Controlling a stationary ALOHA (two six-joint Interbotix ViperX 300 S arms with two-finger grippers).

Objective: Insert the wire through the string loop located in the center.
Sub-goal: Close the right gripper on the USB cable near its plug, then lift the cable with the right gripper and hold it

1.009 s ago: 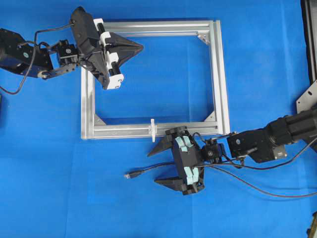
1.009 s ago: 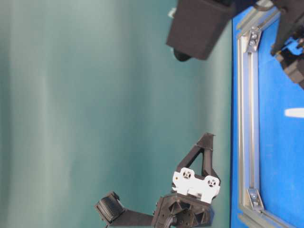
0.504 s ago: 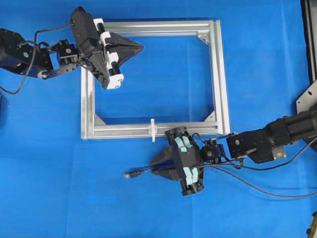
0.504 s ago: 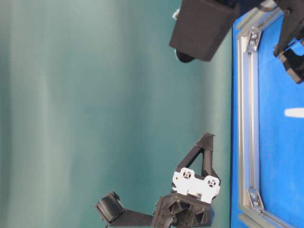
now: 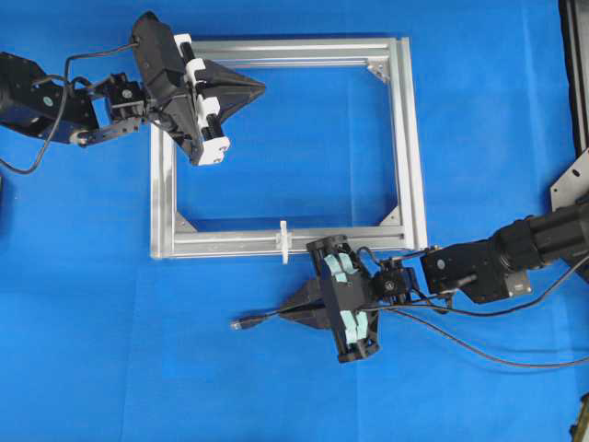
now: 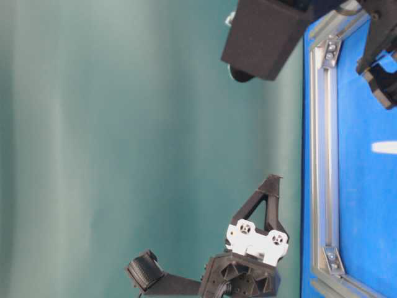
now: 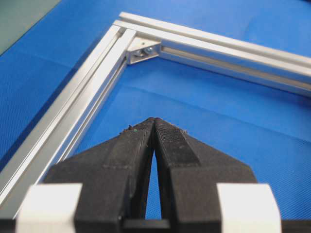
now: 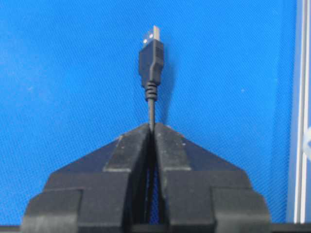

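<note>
The wire is a thin black cable lying on the blue mat below the silver frame, and its dark plug with a metallic tip points left. My right gripper is shut on the wire just behind the plug; in the right wrist view the cable runs out from between the closed fingertips. The string loop, tiny and white, stands on the frame's near bar, a short way above the plug. My left gripper hovers shut and empty over the frame's far left corner.
The rectangular silver frame lies flat on the blue mat, with corner brackets inside it. Black arm cables trail to the right of my right gripper. Metal fixtures stand at the right edge.
My right gripper's jaws have closed from wide open onto the wire behind its plug. The left arm has not moved.
</note>
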